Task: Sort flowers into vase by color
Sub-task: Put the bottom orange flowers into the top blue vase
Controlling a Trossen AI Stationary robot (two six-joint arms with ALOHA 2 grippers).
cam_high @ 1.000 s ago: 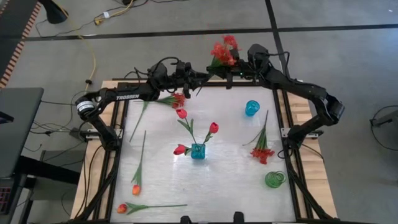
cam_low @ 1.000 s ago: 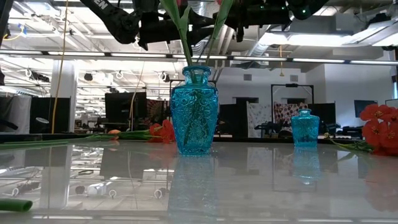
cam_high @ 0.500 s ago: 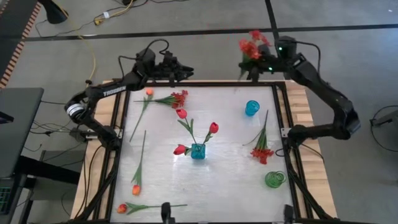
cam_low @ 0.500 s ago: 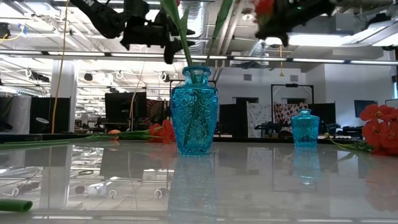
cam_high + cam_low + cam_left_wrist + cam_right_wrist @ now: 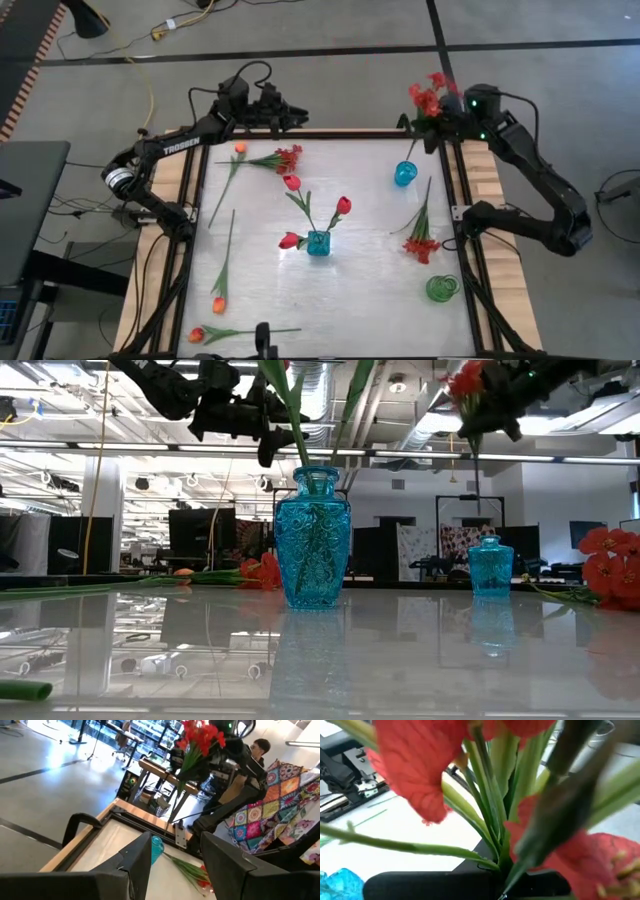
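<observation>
My right gripper (image 5: 441, 112) is shut on a bushy spray of small red blossoms (image 5: 429, 94) high over the table's far right. The spray's stem (image 5: 476, 468) hangs above a small blue vase (image 5: 404, 173). My left gripper (image 5: 293, 112) is open and empty over the far edge, left of the middle. A large blue vase (image 5: 318, 243) at the centre holds three red rosebuds. Two more red sprays lie flat on the table (image 5: 421, 243) (image 5: 287, 157). Orange tulip buds lie at far left (image 5: 240, 148) and near left (image 5: 218, 303). My right gripper pinches the spray's bunched stems (image 5: 496, 847) just below the blossoms, between its two fingers. The fingers come about level from the table's right side, across the stems. The spray is upright, blossoms up, with its stem end (image 5: 478, 482) hanging clear of the table and the vase.
A green vase (image 5: 442, 288) stands near the right edge. The table's black frame rail (image 5: 330, 133) runs along the far edge under both grippers. The low view shows an office room behind the table, and a person (image 5: 260, 746) shows beyond it in the left wrist view.
My right gripper has carried the spray from the far edge's middle toward the table's right edge, to above the small blue vase. The spray now hangs upright. My left gripper has drawn back from that meeting point toward the table's left edge.
</observation>
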